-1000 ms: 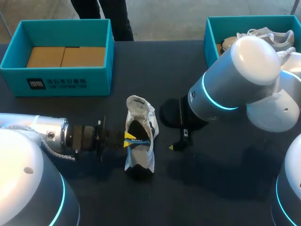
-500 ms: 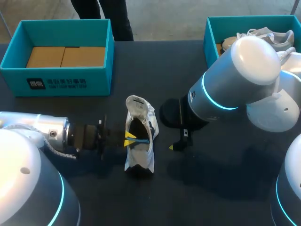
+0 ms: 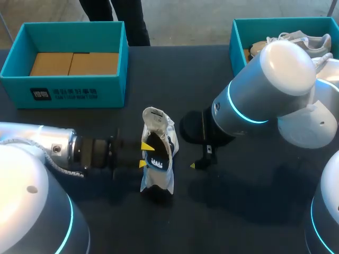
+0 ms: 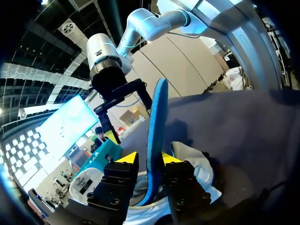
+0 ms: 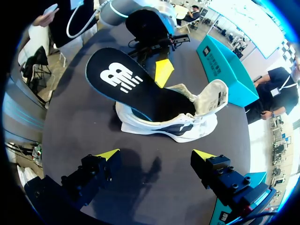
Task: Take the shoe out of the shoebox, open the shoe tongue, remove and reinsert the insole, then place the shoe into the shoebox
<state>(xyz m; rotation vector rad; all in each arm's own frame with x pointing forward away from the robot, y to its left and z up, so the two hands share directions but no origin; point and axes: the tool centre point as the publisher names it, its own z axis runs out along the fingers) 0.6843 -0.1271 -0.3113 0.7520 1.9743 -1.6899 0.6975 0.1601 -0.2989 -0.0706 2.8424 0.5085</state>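
Note:
A white shoe [image 3: 159, 182] lies on the dark table between my two arms, tongue [image 3: 153, 117] folded back. Its dark insole [image 3: 158, 157], blue-edged with a white logo, stands half out of the shoe [image 5: 173, 124], toe end tucked inside. My left gripper [image 3: 144, 154] is at the shoe's left side, open, yellow tips apart on either side of the insole [image 4: 157, 117]. In the left wrist view the insole's edge rises between the fingers of that gripper [image 4: 150, 159]. My right gripper [image 5: 154, 157] hovers wide open just right of the shoe, holding nothing.
A teal shoebox [image 3: 69, 90] with cardboard inside stands at the back left. A second teal box [image 3: 238, 37] at the back right holds other shoes, partly hidden by my right arm [image 3: 265, 90]. Dark table surface lies in front of the shoe.
My left gripper's fingers have spread apart around the insole, which they had pinched. The insole now leans further over the shoe. The right arm has not moved.

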